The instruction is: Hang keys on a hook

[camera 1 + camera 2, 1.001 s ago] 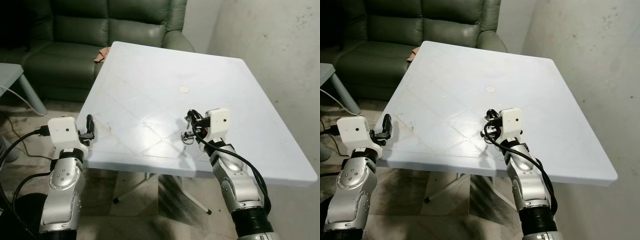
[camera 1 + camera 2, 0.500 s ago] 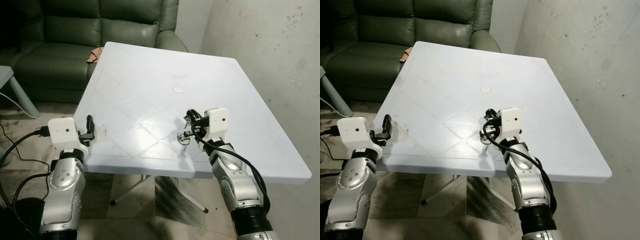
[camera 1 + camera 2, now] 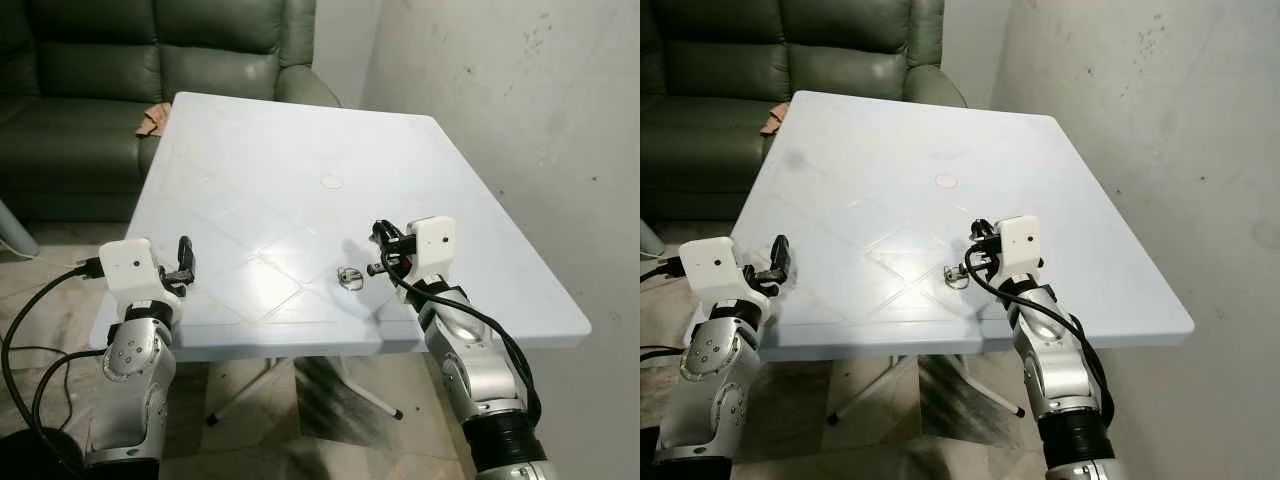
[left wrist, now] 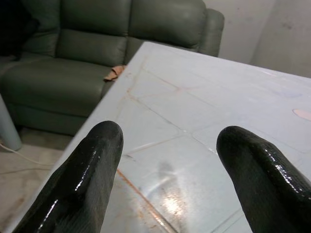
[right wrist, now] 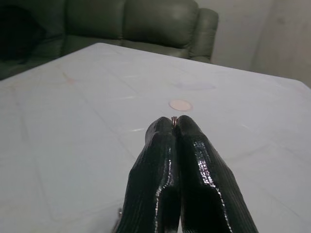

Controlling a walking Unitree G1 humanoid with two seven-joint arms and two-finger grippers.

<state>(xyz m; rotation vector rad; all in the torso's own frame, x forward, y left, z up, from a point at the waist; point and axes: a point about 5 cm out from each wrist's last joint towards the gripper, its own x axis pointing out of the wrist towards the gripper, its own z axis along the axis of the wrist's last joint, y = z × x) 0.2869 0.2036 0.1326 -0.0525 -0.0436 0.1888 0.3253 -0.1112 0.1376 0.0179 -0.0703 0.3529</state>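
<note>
The right pincer (image 3: 378,252) is over the near part of the white square plastic table (image 3: 270,150), fingers pressed together on a small metal ring at the tips (seen in the right wrist view). The small silver bunch of keys (image 3: 349,277) lies below it at about 8 o'clock, on the tabletop. The left pincer (image 3: 184,262) is at the table's near-left edge, fingers (image 4: 87,179) spread. A dark green leather sofa (image 3: 120,60) stands at 11 o'clock.

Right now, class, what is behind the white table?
Behind the white table stands a dark green sofa, with a small tan thing on its seat by the table's edge. The table hides the sofa's lower front.
</note>
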